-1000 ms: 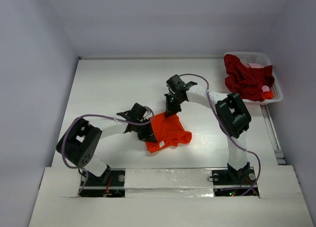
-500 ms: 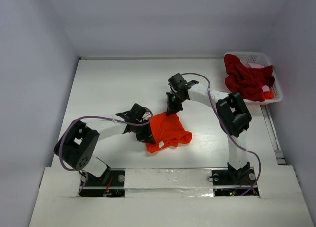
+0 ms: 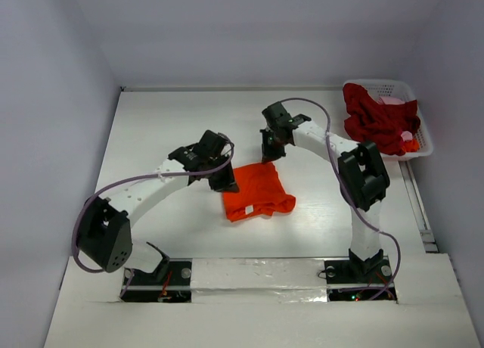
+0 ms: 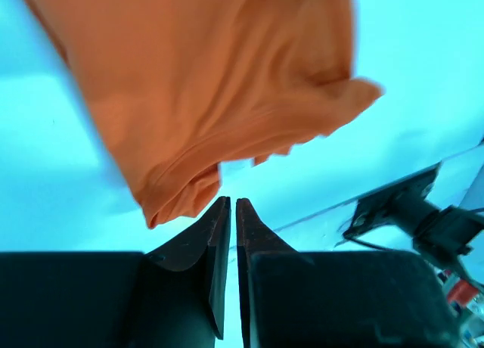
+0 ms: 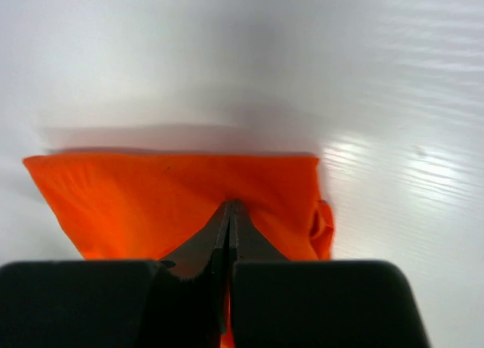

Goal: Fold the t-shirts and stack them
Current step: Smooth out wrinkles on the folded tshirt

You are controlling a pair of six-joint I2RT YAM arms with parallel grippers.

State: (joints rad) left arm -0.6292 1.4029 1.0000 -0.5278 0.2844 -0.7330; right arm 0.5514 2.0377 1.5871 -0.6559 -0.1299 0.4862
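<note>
Orange-red t-shirt [image 3: 259,191] is seen lying bunched into a rough square on the white table [image 3: 166,128], in front of and between the two arm bases. From the top view, the left gripper [image 3: 224,184] is placed at the shirt's far left corner and the right gripper [image 3: 267,156] at its far edge, but how the fingers stand cannot be made out from above.

That detail is supplied by the wrist cameras. In the left wrist view the two dark fingers [image 4: 214,234] are drawn almost together, with only a thin slit between them. No cloth is seen in that slit, and a rolled hem of the shirt lies just beside the left tip. The cloth is blurred here and the table is tinted blue. In the right wrist view the fingertips [image 5: 240,234] are pressed fully together with their points sunk in the orange cloth a little inside its straight far edge, so the shirt appears to be pinched there. A soft shadow is cast on the table beyond that edge.

Only the top view shows the dark crimson t-shirt [image 3: 376,121], which is heaped in the white basket [image 3: 425,136] at the far right corner and spills over its near rim. A bit of pink cloth [image 3: 392,100] is seen behind it.
</note>
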